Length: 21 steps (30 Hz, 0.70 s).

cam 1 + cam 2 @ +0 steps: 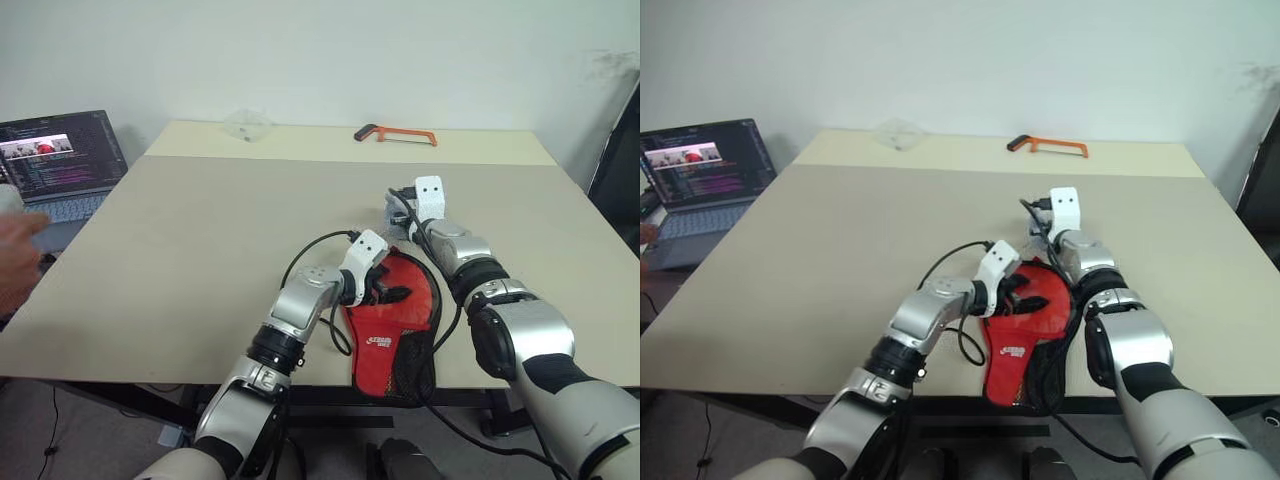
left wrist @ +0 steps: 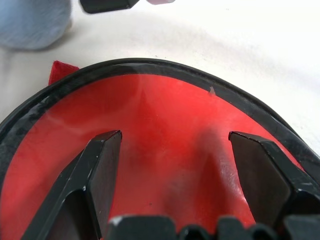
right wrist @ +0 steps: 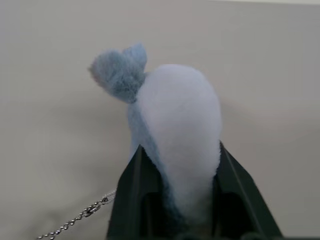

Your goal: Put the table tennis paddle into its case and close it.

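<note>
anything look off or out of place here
Yes: the right hand is pinched on a fluffy pale blue plush charm with a bead chain, not on the black paddle-shaped zip case. That case, showing red through its clear window, overhangs the beige table's near edge.

1. The case [image 1: 392, 330] is laid on the counter [image 1: 200, 240] at its near edge.
2. The hacksaw [image 1: 398, 133] is placed at the far edge.
3. A laptop [image 1: 60, 165] is set left of the counter.
</note>
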Each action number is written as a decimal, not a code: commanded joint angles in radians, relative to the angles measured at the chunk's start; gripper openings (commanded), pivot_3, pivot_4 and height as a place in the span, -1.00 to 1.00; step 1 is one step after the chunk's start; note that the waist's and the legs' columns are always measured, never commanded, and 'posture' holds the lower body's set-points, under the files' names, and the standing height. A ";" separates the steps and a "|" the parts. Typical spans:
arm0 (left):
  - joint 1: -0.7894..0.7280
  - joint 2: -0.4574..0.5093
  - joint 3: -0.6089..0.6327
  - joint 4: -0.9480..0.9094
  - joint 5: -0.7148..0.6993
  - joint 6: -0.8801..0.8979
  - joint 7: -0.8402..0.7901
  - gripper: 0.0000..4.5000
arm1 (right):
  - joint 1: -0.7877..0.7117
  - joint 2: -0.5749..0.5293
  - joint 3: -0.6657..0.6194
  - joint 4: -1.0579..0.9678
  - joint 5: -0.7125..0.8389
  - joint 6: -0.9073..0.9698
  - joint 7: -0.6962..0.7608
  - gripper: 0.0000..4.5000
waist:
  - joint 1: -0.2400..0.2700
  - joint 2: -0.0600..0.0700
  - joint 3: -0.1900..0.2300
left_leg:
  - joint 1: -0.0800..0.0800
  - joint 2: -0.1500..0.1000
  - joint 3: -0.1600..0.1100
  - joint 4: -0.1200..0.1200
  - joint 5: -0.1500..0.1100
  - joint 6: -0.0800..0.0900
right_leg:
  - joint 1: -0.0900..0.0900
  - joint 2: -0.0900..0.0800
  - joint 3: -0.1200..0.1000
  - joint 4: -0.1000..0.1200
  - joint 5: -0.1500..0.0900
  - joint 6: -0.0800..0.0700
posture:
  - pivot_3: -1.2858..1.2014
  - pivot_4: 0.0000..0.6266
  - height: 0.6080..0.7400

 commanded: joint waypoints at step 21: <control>-0.055 -0.036 -0.054 0.163 -0.002 -0.071 -0.045 0.66 | 0.611 -0.628 0.170 -0.989 -0.091 0.292 0.629 -0.84 | 0.037 0.009 -0.003 | -0.002 -0.003 -0.002 0.000 0.000 0.000 | 0.004 -0.003 -0.002 -0.007 -0.003 0.006 | 0.03 -0.52 1.00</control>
